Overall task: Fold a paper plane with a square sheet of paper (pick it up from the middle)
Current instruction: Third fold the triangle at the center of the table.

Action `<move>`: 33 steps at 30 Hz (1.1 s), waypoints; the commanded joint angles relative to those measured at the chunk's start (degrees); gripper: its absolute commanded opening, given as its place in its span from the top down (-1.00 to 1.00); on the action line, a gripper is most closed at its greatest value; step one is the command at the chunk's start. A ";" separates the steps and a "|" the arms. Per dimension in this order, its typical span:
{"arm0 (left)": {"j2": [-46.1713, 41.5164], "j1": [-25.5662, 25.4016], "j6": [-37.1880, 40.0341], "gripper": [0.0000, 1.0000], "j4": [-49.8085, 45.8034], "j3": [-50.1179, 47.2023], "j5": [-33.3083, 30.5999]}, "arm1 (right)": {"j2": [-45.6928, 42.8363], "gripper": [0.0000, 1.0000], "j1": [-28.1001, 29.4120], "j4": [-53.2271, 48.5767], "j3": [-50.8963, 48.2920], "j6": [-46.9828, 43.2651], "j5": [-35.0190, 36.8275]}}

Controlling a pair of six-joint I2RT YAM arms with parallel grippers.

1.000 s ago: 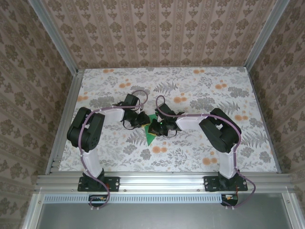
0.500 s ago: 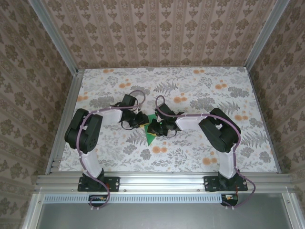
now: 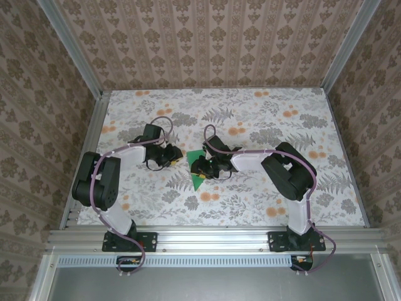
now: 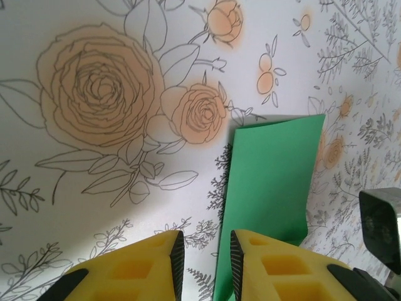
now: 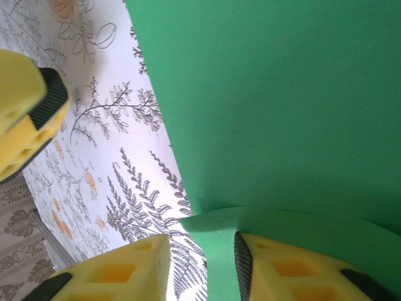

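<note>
The bright green sheet of paper (image 3: pixel 198 180) lies folded on the flowered table (image 3: pixel 263 119), between the two grippers. In the left wrist view it is a narrow green strip (image 4: pixel 270 179) just beyond the right finger of my left gripper (image 4: pixel 205 243), which is open over bare table. My left gripper (image 3: pixel 170 158) stands a little left of the paper. My right gripper (image 3: pixel 199 168) sits over the paper's middle. In the right wrist view a raised green flap (image 5: pixel 216 241) lies in the gap of the right gripper (image 5: pixel 200 246), against the right pad (image 5: pixel 242 263) and apart from the left one.
The table is walled by patterned panels with aluminium rails (image 3: pixel 88 157) on the left, right and far sides. One yellow finger of the left gripper (image 5: pixel 25 119) shows close by in the right wrist view. Open tabletop lies behind and to both sides.
The left arm has drawn back to the left, off the paper. Both grippers have opened wider, and the right one has loosened on the green flap.
</note>
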 commanded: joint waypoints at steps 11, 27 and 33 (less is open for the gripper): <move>-1.93 -2.23 1.90 0.54 -1.97 -0.08 2.38 | 1.43 0.55 -0.01 -2.00 -1.95 -0.24 2.37; -1.29 -9.29 3.20 0.93 -3.86 -1.38 6.18 | 1.74 0.84 -0.26 -3.48 -2.44 0.26 3.44; 0.65 -9.90 3.14 0.97 -4.27 -1.44 6.18 | 1.76 0.84 -0.37 -3.60 -2.52 0.42 3.44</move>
